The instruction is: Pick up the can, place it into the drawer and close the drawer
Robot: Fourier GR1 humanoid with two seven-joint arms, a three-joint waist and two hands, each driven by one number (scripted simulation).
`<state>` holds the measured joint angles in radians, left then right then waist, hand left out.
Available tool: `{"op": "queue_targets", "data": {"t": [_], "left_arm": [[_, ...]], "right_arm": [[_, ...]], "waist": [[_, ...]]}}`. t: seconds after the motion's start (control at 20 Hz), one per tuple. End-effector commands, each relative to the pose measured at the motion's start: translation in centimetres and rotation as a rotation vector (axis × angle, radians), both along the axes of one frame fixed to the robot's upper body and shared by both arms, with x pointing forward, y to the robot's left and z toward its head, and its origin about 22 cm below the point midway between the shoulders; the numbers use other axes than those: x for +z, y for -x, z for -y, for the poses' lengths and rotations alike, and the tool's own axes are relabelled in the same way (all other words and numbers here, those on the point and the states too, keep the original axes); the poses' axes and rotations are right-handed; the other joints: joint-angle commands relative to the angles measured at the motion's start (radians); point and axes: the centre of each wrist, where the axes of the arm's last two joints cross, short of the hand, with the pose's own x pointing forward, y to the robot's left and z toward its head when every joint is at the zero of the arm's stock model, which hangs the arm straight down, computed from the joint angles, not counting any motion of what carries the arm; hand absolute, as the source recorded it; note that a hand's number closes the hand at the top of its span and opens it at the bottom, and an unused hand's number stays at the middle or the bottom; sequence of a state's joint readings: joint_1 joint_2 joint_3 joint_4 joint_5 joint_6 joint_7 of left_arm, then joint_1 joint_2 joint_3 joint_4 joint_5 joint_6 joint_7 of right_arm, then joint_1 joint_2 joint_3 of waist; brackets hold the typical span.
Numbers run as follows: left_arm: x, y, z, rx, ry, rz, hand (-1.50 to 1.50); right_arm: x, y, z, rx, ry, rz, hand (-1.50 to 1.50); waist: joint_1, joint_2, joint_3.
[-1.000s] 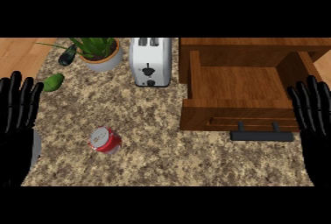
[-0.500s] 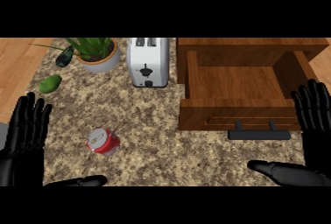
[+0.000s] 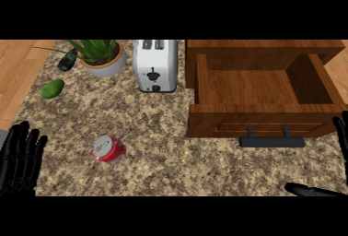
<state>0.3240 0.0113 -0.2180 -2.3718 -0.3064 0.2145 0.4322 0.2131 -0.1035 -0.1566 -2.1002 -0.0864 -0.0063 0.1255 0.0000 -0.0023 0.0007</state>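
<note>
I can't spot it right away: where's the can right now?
In the head view, the red can stands on the counter at lower left, just right of the left robot hand, well left of the open drawer.

Speckled granite counter [image 3: 176, 152], wood floor [image 3: 17, 73] at left (also far right), even light.

The speckled brown-and-tan granite counter [image 3: 176, 138] carried everything; a red cylindrical can with a silver lid [image 3: 108, 149] stood upright on its lower left part; a silver two-slot toaster [image 3: 156, 64] stood near the far edge; just left of it stood a leafy green plant in a round grey-and-orange pot [image 3: 102, 57]; a dark green bottle-like object [image 3: 67, 60] lay beside the pot; a small green oval fruit [image 3: 52, 88] rested near the left edge; an open brown wooden drawer box with a black handle [image 3: 265, 92] occupied the right side.
</note>
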Motion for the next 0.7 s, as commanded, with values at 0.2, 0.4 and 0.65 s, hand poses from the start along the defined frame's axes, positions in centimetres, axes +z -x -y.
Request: {"op": "queue_targets", "data": {"t": [0.2,0.4,0.65], "left_arm": [[2.6,3.1,0.1,0.007,0.009,0.008,-1.5],[2.1,2.9,0.3,0.051,0.1,0.01,-1.5],[0.4,2.7,0.7,0.047,0.222,-0.019,-1.5]], "right_arm": [[-0.4,1.6,2.1,0.001,-0.007,-0.012,-1.5],[-0.8,4.9,3.3,0.005,-0.02,-0.014,-1.5],[-1.7,5.0,5.4,-0.012,-0.024,-0.009,-1.5]], "waist": [[0.003,0.0,0.0],[-0.002,-0.002,0.0],[0.004,-0.002,-0.001]]}}
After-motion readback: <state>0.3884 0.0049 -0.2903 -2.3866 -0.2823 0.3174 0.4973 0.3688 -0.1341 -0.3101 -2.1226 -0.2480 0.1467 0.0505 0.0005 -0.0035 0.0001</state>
